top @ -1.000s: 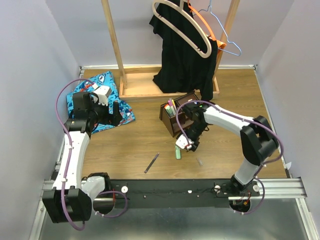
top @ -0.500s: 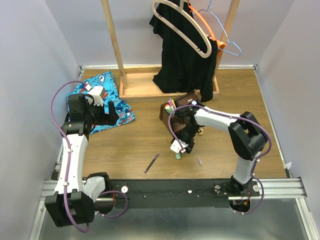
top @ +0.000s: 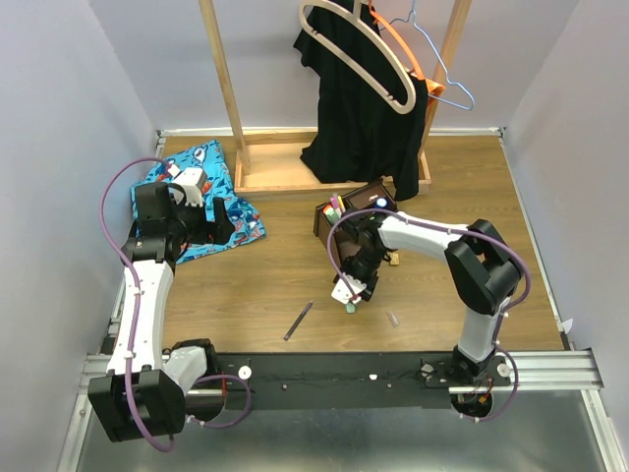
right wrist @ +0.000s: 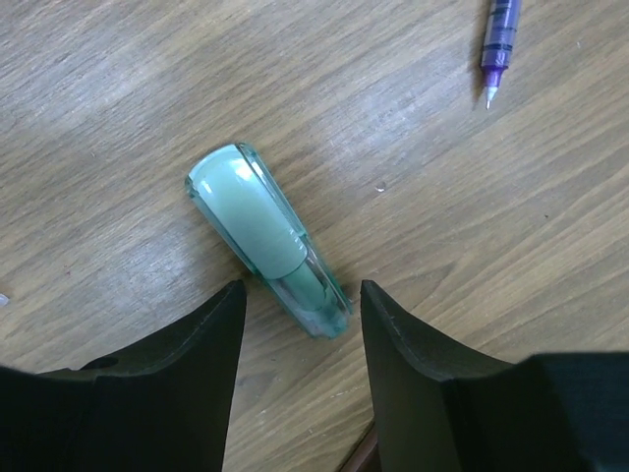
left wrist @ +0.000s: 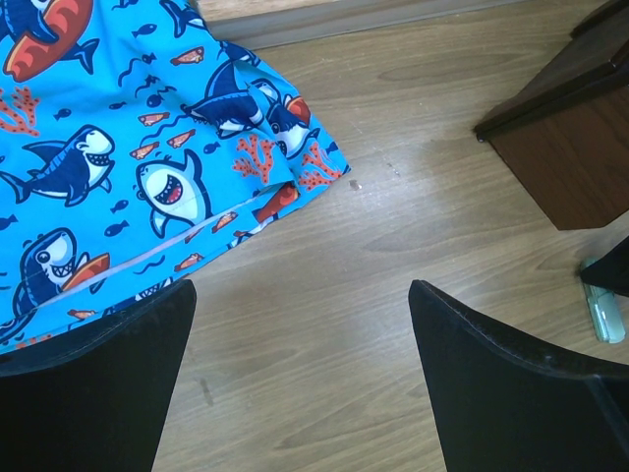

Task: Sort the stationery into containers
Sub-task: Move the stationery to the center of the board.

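A pale green marker [right wrist: 265,236] lies flat on the wooden table, and its near end sits between the fingertips of my open right gripper [right wrist: 302,295]. In the top view the right gripper [top: 348,289] hangs just over the marker [top: 350,307], in front of the dark brown organizer [top: 356,232], which holds a few markers [top: 335,207]. A thin purple pen [top: 298,321] lies to the left; its tip shows in the right wrist view [right wrist: 499,39]. My left gripper [top: 222,222] is open and empty at the edge of the blue cloth [left wrist: 128,147].
A light wooden clothes rack [top: 295,172] with hangers and a black garment stands at the back. A small grey bit [top: 392,318] lies right of the marker and a tan piece [top: 394,260] by the organizer. The organizer's corner shows in the left wrist view [left wrist: 570,147].
My right gripper has moved down over the pale green marker. The left arm has shifted slightly and stays over the cloth's edge.
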You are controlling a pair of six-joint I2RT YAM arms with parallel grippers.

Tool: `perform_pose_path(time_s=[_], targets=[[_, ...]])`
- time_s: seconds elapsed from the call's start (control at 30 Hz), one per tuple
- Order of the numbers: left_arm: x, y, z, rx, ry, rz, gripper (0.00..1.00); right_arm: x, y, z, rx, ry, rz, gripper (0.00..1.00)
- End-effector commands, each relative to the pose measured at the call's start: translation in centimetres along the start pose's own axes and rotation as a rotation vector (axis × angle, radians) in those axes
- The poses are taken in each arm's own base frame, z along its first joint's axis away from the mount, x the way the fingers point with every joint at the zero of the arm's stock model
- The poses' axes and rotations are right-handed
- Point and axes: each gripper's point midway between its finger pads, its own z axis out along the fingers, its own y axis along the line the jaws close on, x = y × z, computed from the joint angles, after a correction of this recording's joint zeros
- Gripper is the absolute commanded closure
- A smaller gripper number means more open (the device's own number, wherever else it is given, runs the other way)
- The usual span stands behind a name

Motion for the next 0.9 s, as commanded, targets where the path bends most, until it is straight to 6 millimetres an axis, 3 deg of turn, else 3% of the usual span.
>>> perform_pose_path(time_s=[0.0,0.33,0.6,0.87], targets=[[-0.7,-0.2,0.2,0.024,-0.02,-0.004,0.01,-0.5,-0.3,1.2,-0.094,0.003,-0.435,0.46],[-0.7,-0.3,0.2,0.028,-0.02,-0.004,0.01,-1.2,2.0,1.2,-0.145,0.003,-0.272,0.57],[-1.1,-0.5,0.1,0.035,-0.033,0.002,0.01,-2.2,4.3,1.0,-0.085,0.012,0.143,0.6],[-1.2,-0.7,0.3,0.045,-0.034,-0.035,0.01,-3.1,5.3,1.4,0.01,-0.006,0.561,0.48]])
